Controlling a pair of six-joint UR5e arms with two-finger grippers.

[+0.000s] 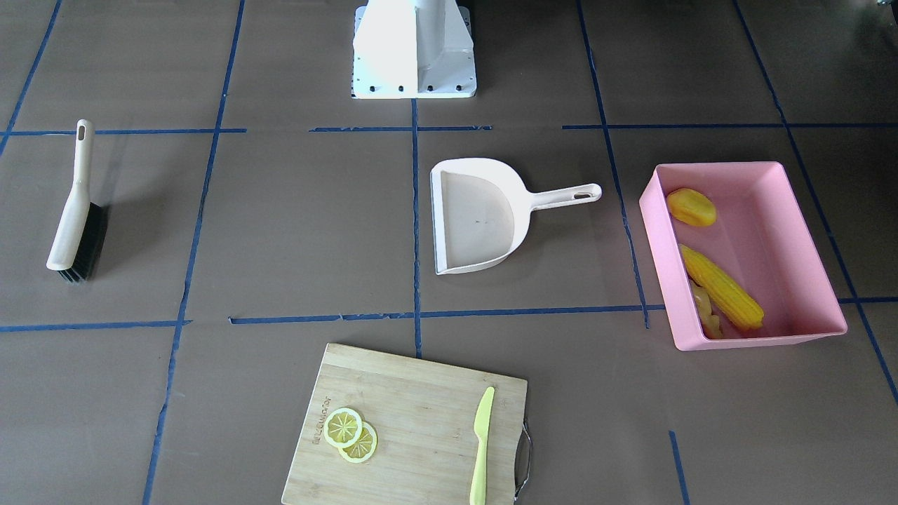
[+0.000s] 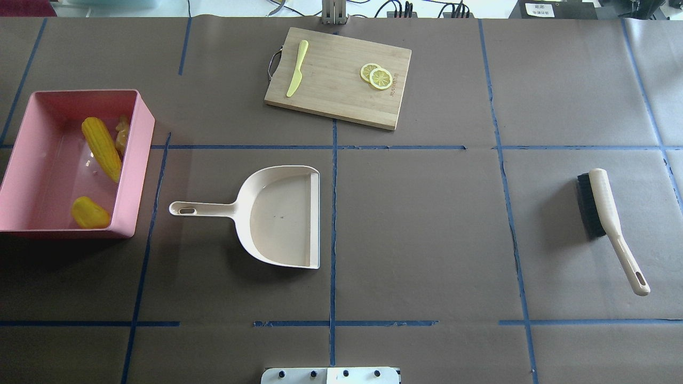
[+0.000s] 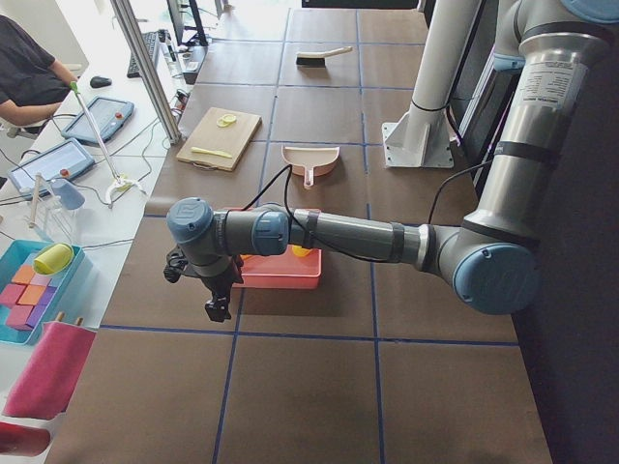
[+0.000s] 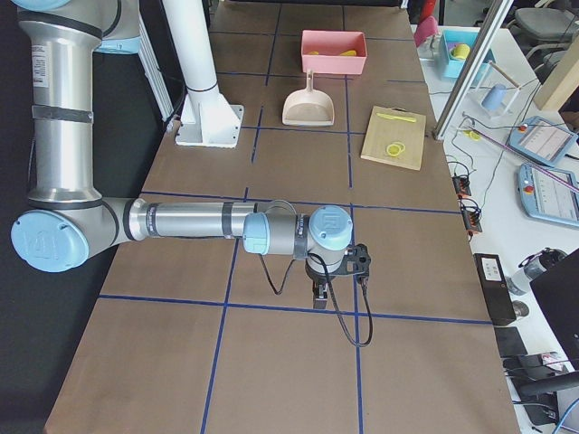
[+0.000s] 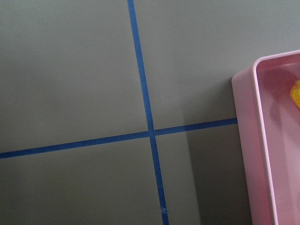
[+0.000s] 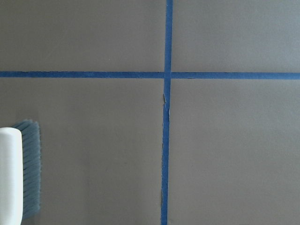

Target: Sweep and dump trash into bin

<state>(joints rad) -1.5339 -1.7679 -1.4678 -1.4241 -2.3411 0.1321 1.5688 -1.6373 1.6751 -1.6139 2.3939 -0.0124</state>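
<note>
The corn cob (image 1: 722,287), lumpy vegetable (image 1: 691,207) and ginger root (image 1: 705,312) lay in the bin (image 1: 779,238), job seemingly finished; the left hand (image 3: 215,311) and right hand (image 4: 319,298) were wide open.

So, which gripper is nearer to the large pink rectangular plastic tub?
Left. The left gripper hangs beside a corner of the large pink rectangular plastic tub; the right gripper is far away, near the cream black-bristled hand brush.
</note>
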